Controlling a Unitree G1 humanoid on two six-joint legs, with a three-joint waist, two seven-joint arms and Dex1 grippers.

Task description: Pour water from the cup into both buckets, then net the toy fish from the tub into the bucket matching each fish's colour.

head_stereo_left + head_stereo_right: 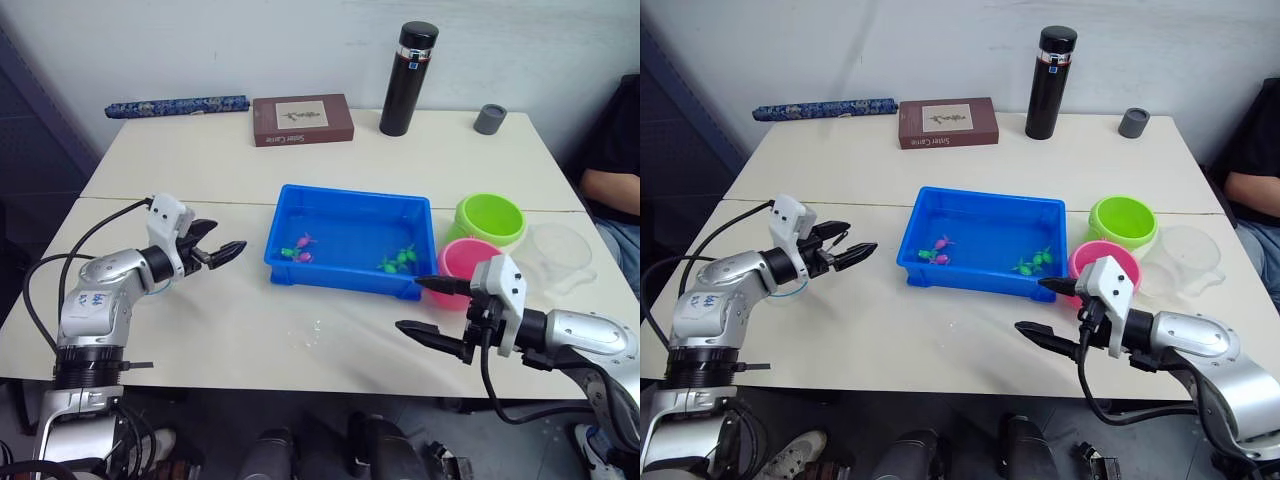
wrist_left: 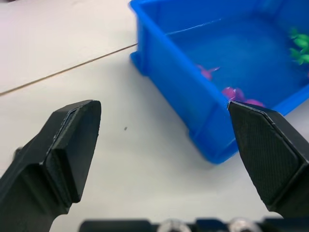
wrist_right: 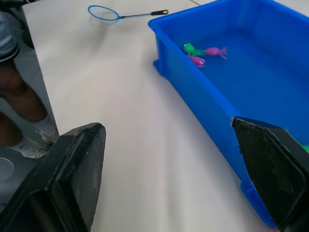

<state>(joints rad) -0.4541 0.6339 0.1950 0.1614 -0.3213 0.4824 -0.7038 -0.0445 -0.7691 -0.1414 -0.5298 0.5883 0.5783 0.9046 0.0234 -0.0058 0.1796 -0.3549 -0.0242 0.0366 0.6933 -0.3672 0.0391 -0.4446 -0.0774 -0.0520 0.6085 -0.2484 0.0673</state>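
Left gripper [image 1: 222,250]: raised well above the pale table [image 1: 250,330], left of the tub, black fingers spread apart, nothing between them, pointed toward the tub's near left corner. Net [image 3: 107,13]: flat on the table in the right wrist view, light blue hoop with thin dark handle, well apart from the tub's corner; in the head views largely hidden under the left arm. Along the far edge: rolled dark blue patterned cloth [image 1: 177,105], then brown boxed book [image 1: 302,119], both well apart from the tub. Tub [image 1: 285,262]: bright blue, shallow, centre of the table, holding water. Toy fish: pink-and-green cluster [image 1: 298,250] at the tub's near left, green cluster [image 1: 398,260] at its near right. Black flask [image 1: 407,66]: upright at the far edge, behind the tub. Right gripper [image 1: 432,311]: near the front edge, just in front of the tub's right corner and the pink bucket, fingers wide apart, empty. Pink bucket [image 1: 462,259]: just beside the tub's right end, upright. Green bucket [image 1: 490,220]: directly behind the pink one, touching or nearly so. Small grey cap [image 1: 490,118]: far right corner. Cup [image 1: 560,252]: clear, upright, right of both buckets. Person's dark sleeve and arm [image 1: 610,170]: at the right border.
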